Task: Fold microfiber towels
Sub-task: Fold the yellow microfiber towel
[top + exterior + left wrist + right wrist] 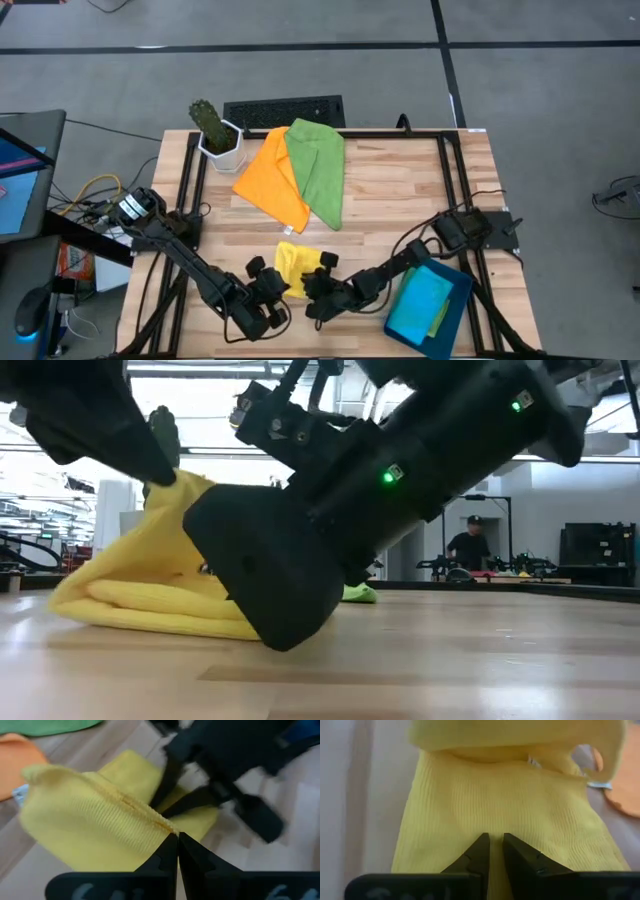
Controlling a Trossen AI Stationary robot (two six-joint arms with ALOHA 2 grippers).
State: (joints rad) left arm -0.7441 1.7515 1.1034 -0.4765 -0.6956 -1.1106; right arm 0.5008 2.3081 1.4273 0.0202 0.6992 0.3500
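A yellow towel (293,262) lies bunched near the table's front middle, with one part raised off the wood (170,510). My left gripper (270,285) is shut on it at its near-left side (177,837). My right gripper (318,283) comes in from the right and has its part-open fingertips on the towel (496,840). An orange towel (270,180) and a green towel (320,170) lie spread at the far middle, the green overlapping the orange. A bright blue towel (420,298) lies in the teal tray. My left gripper pinches the yellow towel's hemmed edge (159,822) between its two fingertips. That part of the towel is raised above the table and the rest sags down onto the wood. One layer or several, I cannot tell. My right gripper has its nearly closed fingertips on the yellow towel's flat lower part (495,827), near the table top. The cloth runs on under the fingers, so whether they pinch a layer or only press on it cannot be told. The towel's raised part (520,735) hangs over beyond.
A potted cactus (213,130) and a black keyboard (285,110) stand at the far edge. The teal tray (458,300) sits at the front right. Bare wood shows between the yellow towel and the far towels. A person stands in the room behind (470,545).
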